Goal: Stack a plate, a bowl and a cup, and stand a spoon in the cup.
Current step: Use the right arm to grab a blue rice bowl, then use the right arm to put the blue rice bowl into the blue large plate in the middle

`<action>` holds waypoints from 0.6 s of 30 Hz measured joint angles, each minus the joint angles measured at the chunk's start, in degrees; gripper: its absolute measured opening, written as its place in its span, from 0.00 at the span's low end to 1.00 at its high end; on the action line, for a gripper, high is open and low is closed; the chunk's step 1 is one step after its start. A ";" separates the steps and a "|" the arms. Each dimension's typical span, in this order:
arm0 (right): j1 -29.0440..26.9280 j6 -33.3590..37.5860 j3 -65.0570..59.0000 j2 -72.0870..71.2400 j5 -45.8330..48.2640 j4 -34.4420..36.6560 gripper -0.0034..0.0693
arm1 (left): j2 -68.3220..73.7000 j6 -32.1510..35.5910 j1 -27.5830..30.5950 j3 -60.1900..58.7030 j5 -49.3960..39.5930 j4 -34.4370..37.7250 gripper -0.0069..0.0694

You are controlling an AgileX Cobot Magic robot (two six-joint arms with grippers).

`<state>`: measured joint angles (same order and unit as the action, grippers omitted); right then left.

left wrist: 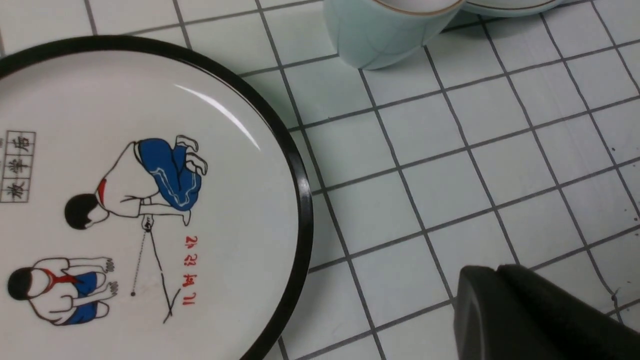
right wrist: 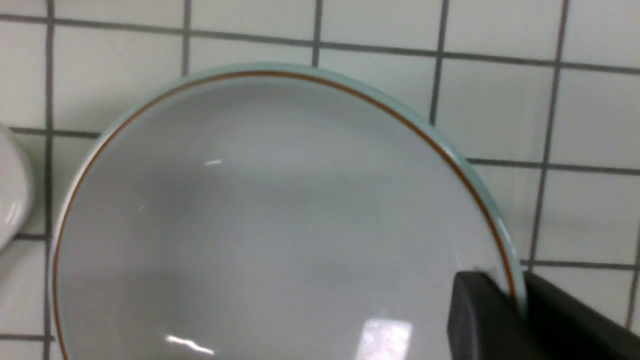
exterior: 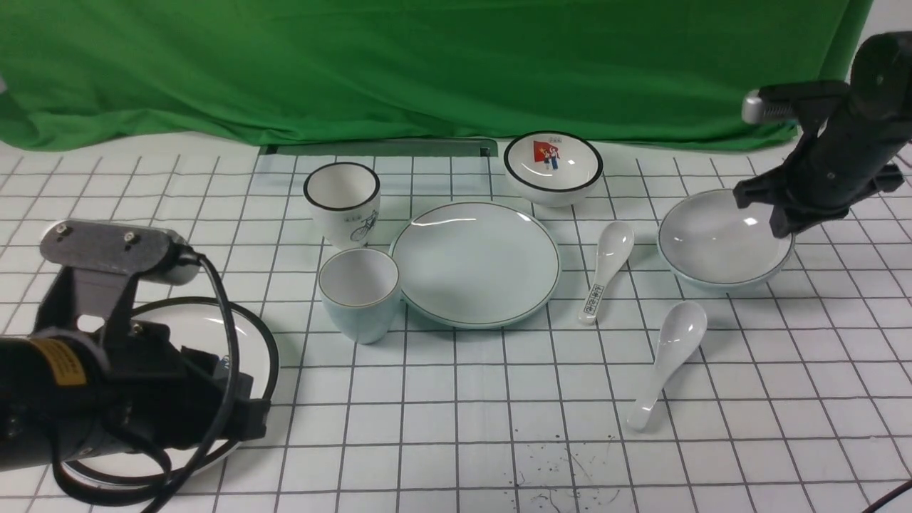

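Note:
The pale blue-green bowl (exterior: 712,239) (right wrist: 275,225) sits at the right of the table. My right gripper (exterior: 780,228) (right wrist: 517,295) is shut on its rim on the right side, one finger inside the bowl and one outside. The plain plate (exterior: 476,263) lies in the middle, with the plain cup (exterior: 358,292) (left wrist: 380,35) touching its left edge. The unmarked white spoon (exterior: 670,356) lies in front of the bowl. My left gripper (left wrist: 495,272) is shut and empty, well above the grid beside the cartoon plate.
The black-rimmed cartoon plate (exterior: 178,328) (left wrist: 300,200) lies under my left arm. Behind stand a bicycle cup (exterior: 343,203) and a small bowl with a red picture (exterior: 553,167). A marked spoon (exterior: 609,267) lies between plate and bowl. A green cloth (exterior: 427,64) hangs behind.

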<state>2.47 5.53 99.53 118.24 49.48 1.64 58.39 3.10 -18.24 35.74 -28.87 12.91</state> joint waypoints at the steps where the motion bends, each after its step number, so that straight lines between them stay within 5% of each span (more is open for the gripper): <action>1: 0.50 0.33 1.37 -0.62 1.11 0.01 0.15 | 0.00 0.00 0.00 0.00 0.00 0.06 0.05; 10: 14.09 7.74 8.11 -0.44 0.36 18.44 0.15 | 0.00 1.59 0.00 0.00 -1.93 3.46 0.05; 18: 21.10 4.49 10.74 9.68 -3.07 20.47 0.15 | 0.00 1.65 0.00 0.00 -2.96 4.66 0.05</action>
<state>23.56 10.02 110.27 127.92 46.41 22.12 58.39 4.75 -18.24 35.74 -31.82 17.58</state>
